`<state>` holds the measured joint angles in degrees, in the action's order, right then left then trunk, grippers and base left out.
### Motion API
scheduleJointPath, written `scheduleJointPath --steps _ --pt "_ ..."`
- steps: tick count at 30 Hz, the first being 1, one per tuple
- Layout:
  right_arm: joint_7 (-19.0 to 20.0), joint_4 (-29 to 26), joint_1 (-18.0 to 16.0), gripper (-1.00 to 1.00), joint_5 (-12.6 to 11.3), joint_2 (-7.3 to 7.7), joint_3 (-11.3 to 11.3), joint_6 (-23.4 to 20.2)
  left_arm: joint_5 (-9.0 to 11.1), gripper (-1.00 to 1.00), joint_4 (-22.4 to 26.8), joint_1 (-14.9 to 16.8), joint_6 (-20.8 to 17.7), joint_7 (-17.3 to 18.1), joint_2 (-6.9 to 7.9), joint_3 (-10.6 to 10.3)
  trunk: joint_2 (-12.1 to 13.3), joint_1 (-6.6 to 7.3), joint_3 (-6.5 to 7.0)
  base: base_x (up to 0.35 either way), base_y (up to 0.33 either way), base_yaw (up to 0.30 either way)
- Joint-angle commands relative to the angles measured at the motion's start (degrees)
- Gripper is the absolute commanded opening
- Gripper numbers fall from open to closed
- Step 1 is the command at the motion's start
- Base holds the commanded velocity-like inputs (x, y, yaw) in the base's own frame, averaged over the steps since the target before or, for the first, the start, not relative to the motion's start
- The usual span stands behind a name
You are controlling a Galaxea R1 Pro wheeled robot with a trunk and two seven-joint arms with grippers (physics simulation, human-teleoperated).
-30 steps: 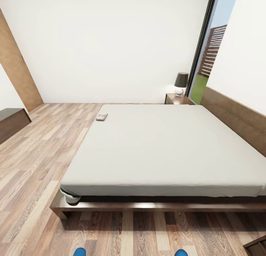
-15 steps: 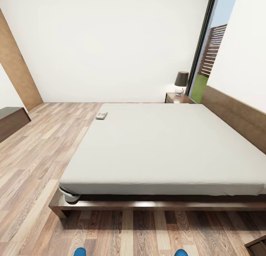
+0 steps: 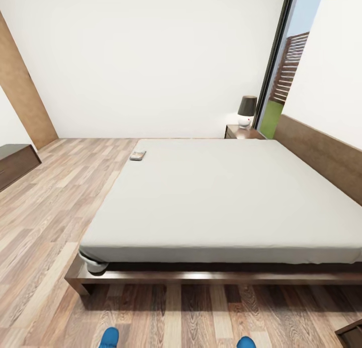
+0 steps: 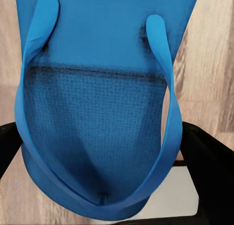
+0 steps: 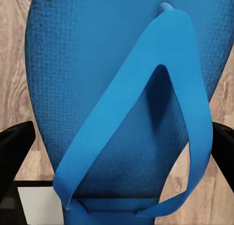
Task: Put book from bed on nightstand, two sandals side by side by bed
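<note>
- Two blue sandals are already in your grip, one per arm: the left sandal point(image 4: 97, 112) hangs between the dark fingers point(image 4: 209, 161) of the left gripper point(image 4: 105, 186), and the right sandal point(image 5: 122, 103) sits the same way in the right gripper point(image 5: 117, 171), jaws closed onto the sole edges.
- In the head view you see just their blue tips, left point(image 3: 108, 337) and right point(image 3: 246, 342), low over the plank floor point(image 3: 45, 222) in front of the bed's foot.
- Expect them to be light, flexible foam; the thin straps point(image 4: 163, 88) would likely flex, so the sole is the safer hold. Release low so they don't bounce or twist out of line.
- The book point(image 3: 138, 155) lies flat near the far left corner of the bed point(image 3: 221, 197), close to the mattress edge. It looks thin and light, probably slippery on its cover; take it across a free edge rather than from above.
- The nightstand point(image 3: 242, 133) with its lamp point(image 3: 246, 111) stands beyond the bed's far right corner, well apart from the book.
</note>
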<state>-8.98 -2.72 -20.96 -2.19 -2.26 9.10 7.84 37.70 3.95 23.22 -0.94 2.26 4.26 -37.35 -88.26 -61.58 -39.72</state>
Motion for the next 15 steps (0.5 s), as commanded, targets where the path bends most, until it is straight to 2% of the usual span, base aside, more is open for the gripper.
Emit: scheduleJointPath --steps 1,8,11,15 --pt "-0.2 -0.2 -0.2 -1.0 -0.3 -0.05 0.4 -1.1 0.5 -1.0 0.1 0.4 -1.0 0.1 0.04 -0.4 -0.4 -0.22 -0.23 0.0 0.0 0.0" --pt "-0.5 -6.6 -0.6 -1.0 -0.3 0.16 0.3 -13.9 0.5 -1.0 0.1 1.4 -2.3 0.0 0.05 -0.4 -3.2 -1.76 -1.49 0.0 0.0 0.0" --pt "-2.6 -7.9 -0.9 -1.0 -0.3 0.21 0.3 -17.2 0.5 -1.0 0.1 1.5 -2.4 0.0 0.05 -0.4 -4.4 -2.42 -2.03 0.0 0.0 0.0" --pt "-6.2 -9.3 -1.3 -1.0 -0.3 0.01 0.3 -18.9 0.4 -1.0 0.1 1.6 -2.4 -0.1 0.05 -0.4 -6.1 -3.3 -2.75 0.0 0.0 0.0"
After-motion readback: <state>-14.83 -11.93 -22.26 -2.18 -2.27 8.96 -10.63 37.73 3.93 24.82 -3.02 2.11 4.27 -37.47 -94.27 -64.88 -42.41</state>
